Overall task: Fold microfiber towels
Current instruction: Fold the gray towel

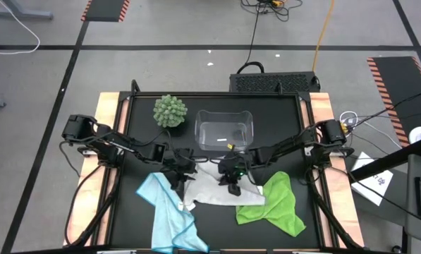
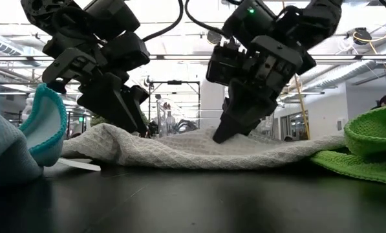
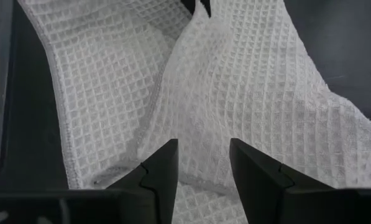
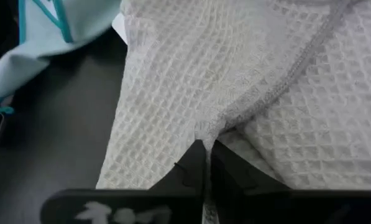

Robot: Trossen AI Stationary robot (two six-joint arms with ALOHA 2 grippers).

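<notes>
Black table (image 1: 281, 120): right claw (image 4: 205, 163) pinches white towel (image 1: 214, 189); left claw (image 3: 201, 165) part-open.

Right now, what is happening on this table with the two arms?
Both arms work on the white towel at the middle of the table. The right gripper is shut on a pinch of its cloth. The left gripper sits over the same towel with its fingers apart. The light blue towel and the lime green towel lie crumpled on either side, not yet folded.

Black table (image 1: 281, 120): towels (image 1: 217, 189), bin (image 1: 224, 130), plant (image 1: 170, 111)
</notes>
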